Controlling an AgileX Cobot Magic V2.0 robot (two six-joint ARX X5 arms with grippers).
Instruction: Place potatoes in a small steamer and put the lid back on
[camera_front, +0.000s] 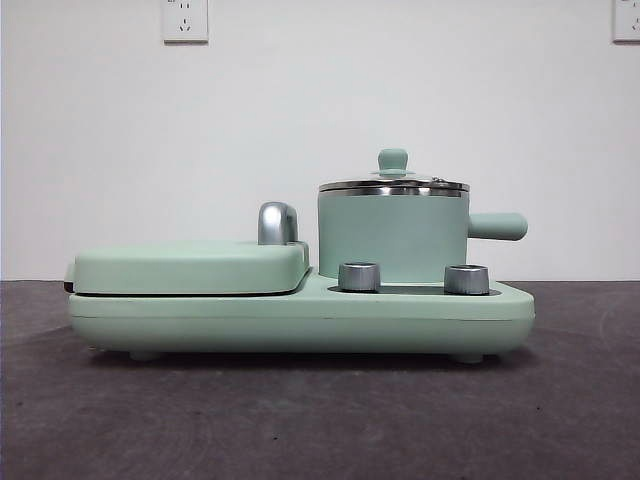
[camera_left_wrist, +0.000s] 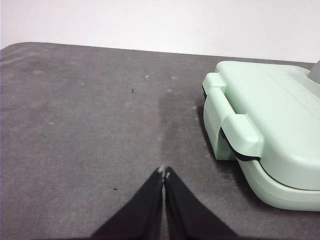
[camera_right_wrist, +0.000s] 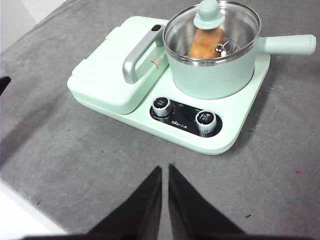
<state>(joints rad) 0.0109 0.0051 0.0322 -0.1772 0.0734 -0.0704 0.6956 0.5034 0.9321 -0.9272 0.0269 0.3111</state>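
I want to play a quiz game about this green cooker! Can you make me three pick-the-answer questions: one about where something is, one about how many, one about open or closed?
1. Where is the potato?
A. on the table
B. inside the small steamer
C. on the griddle cover

2. How many silver dials are on the cooker's front?
A. two
B. one
C. four

3. Is the lid on the steamer?
A. no, it lies on the table
B. a gripper holds it
C. yes, it sits on the rim

Answers: 1 B, the potato shows through the glass lid. 2 A, two dials sit side by side. 3 C, the knob stands over the pot.
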